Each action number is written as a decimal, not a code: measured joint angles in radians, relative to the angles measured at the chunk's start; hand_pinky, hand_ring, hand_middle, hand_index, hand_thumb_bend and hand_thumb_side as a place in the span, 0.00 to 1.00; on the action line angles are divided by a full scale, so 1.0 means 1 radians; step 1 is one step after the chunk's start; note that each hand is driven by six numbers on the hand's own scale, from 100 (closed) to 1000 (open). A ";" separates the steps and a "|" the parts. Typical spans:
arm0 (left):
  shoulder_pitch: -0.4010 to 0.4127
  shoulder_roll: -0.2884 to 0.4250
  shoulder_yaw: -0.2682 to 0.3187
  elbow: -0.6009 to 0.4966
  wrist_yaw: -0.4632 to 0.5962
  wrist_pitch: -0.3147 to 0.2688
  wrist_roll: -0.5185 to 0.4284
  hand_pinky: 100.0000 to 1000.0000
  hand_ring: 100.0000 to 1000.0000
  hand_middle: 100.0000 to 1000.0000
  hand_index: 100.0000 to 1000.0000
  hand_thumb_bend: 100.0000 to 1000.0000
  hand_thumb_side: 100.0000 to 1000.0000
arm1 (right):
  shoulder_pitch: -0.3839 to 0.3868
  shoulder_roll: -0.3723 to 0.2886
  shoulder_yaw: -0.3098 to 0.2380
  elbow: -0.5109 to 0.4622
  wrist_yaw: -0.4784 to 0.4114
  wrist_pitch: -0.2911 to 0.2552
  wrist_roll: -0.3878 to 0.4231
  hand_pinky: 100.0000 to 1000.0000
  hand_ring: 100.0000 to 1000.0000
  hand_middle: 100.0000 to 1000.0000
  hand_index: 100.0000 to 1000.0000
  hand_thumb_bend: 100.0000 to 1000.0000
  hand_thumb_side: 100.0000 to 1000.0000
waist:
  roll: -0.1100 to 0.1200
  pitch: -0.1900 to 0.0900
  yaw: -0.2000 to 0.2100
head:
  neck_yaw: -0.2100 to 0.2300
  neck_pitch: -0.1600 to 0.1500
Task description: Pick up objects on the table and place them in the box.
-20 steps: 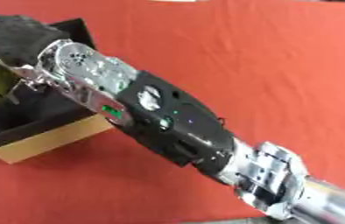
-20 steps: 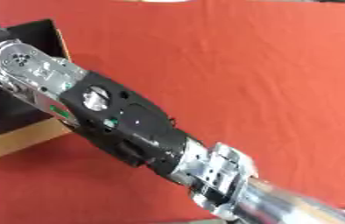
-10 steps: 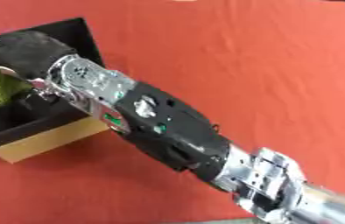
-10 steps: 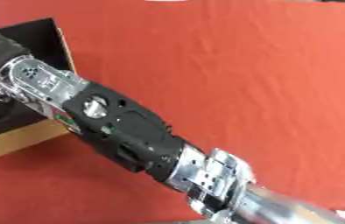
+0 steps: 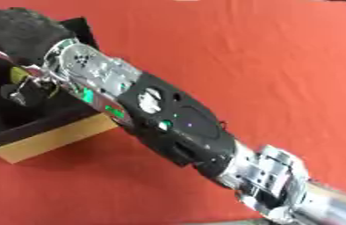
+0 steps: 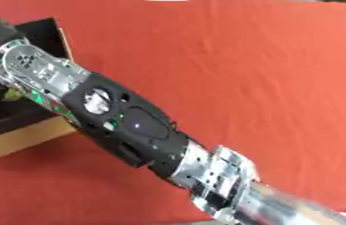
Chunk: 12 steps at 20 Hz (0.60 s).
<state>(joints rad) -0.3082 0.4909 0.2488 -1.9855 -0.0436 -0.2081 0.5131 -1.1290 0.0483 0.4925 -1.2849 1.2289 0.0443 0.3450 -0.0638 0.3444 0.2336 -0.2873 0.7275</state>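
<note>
The robot's right arm [image 5: 168, 127] comes in from the lower right corner and stretches diagonally across the bench [image 5: 268, 66], which is covered in a red cloth, up to the box [image 5: 49, 136] at the upper left. The forearm is black with small green lights, with silver joints at the wrist and near the elbow.

The right hand [image 5: 22, 30] is over the open box, seen from its black, textured back. Its fingers point level out over the box and are hidden behind the hand and wrist, so I cannot tell whether they are wide, narrow or holding something.

The box is black inside with a tan cardboard outer wall along its near side. It sits on the cloth at the left edge of both views, and the arm crosses over its near right corner. Inside it, just below the wrist, a small patch of yellow-green [image 5: 15, 72] shows against the dark interior, next to a dark rounded shape that I cannot make out. The patch lies within the box, partly covered by the silver wrist.

The left hand does not show in either view.
</note>
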 measured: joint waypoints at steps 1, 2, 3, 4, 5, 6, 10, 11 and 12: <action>0.000 0.000 0.000 0.000 0.000 0.000 0.000 0.70 0.66 0.69 0.75 0.00 0.51 | -0.001 -0.003 -0.005 -0.012 0.000 0.006 -0.004 0.82 0.85 0.79 0.90 0.24 0.07 | 0.000 0.000 0.000 | 0.000 0.000; 0.000 0.000 0.000 0.000 0.000 0.000 0.000 0.70 0.66 0.69 0.75 0.00 0.51 | -0.003 -0.007 -0.011 -0.029 -0.002 0.013 -0.010 0.81 0.85 0.78 0.89 0.22 0.05 | 0.000 0.000 -0.001 | 0.001 0.000; 0.000 0.000 0.000 0.000 0.000 0.000 0.000 0.70 0.66 0.69 0.75 0.00 0.51 | -0.006 -0.014 -0.019 -0.050 -0.009 0.022 -0.019 0.81 0.85 0.77 0.88 0.20 0.01 | 0.000 0.000 -0.001 | 0.003 0.000; 0.001 0.000 0.000 0.000 0.000 0.000 0.001 0.70 0.66 0.69 0.75 0.00 0.51 | -0.011 -0.022 -0.030 -0.076 -0.019 0.033 -0.031 0.80 0.84 0.75 0.87 0.16 0.03 | 0.000 0.000 -0.002 | 0.005 0.000; 0.002 0.000 0.001 0.000 0.000 0.000 0.001 0.70 0.66 0.69 0.75 0.00 0.51 | -0.017 -0.034 -0.043 -0.106 -0.035 0.047 -0.046 0.79 0.84 0.74 0.86 0.11 0.06 | 0.000 0.000 -0.005 | 0.006 0.000; 0.002 0.000 0.002 0.000 0.000 0.000 0.001 0.70 0.66 0.69 0.75 0.00 0.51 | -0.023 -0.048 -0.059 -0.139 -0.055 0.063 -0.067 0.78 0.84 0.72 0.85 0.07 0.09 | 0.000 0.000 -0.006 | 0.008 0.000; 0.010 0.000 0.007 0.000 -0.001 0.000 0.005 0.70 0.66 0.69 0.75 0.00 0.51 | -0.039 -0.127 -0.133 -0.264 -0.210 0.121 -0.186 0.76 0.83 0.69 0.82 0.00 0.18 | 0.000 -0.001 -0.013 | 0.022 0.001; 0.011 0.000 0.007 0.000 -0.001 -0.001 0.006 0.70 0.66 0.69 0.75 0.00 0.51 | -0.042 -0.152 -0.150 -0.289 -0.255 0.129 -0.216 0.76 0.83 0.69 0.82 0.00 0.20 | 0.000 -0.001 -0.016 | 0.025 0.001; 0.012 0.000 0.007 0.000 -0.002 -0.001 0.007 0.70 0.66 0.69 0.75 0.00 0.51 | -0.042 -0.179 -0.165 -0.311 -0.299 0.135 -0.242 0.77 0.83 0.69 0.81 0.00 0.23 | 0.000 -0.002 -0.018 | 0.030 0.001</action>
<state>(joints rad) -0.2961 0.4909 0.2560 -1.9855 -0.0453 -0.2091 0.5197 -1.1709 -0.1304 0.3279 -1.5959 0.9298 0.1790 0.1030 -0.0638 0.3420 0.2159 -0.2577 0.7287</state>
